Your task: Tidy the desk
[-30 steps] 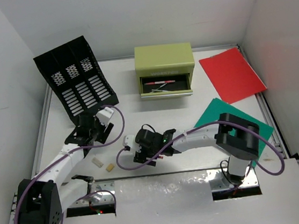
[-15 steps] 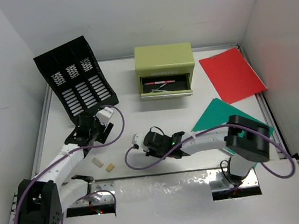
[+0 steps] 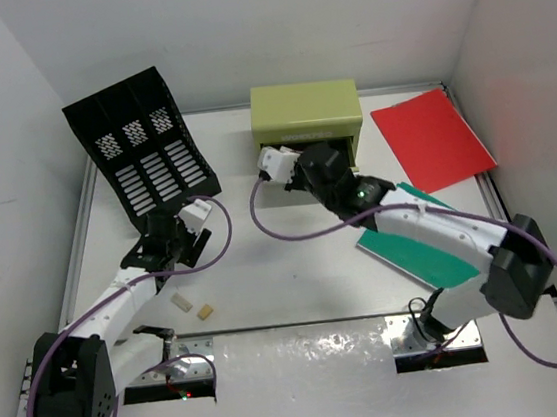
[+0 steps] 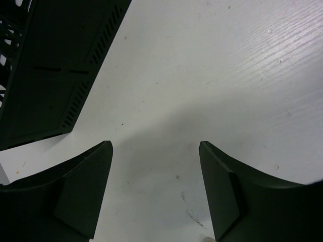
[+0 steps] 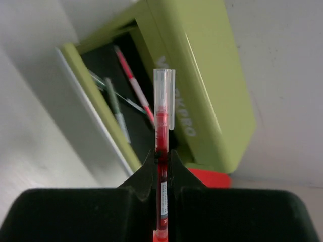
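The right gripper (image 5: pixel 161 160) is clamped tight on a red pen (image 5: pixel 162 116) with a clear cap, and it's held right over the open drawer (image 5: pixel 101 110) of the olive-green drawer chest (image 3: pixel 306 113), where a red-and-white pen (image 5: pixel 132 80) and a green pen (image 5: pixel 117 108) lie inside. Over on the other side, the left gripper (image 4: pixel 155 151) hangs with its fingers spread and nothing between them, just above the white desk (image 3: pixel 265 270) near the foot of the black file rack (image 3: pixel 141 149). The desk spans the whole walled enclosure, with two small tan pieces (image 3: pixel 182 302) beside the left arm, a green folder (image 3: pixel 415 253) partly under the right arm and a red folder (image 3: pixel 432 139) at the far right.
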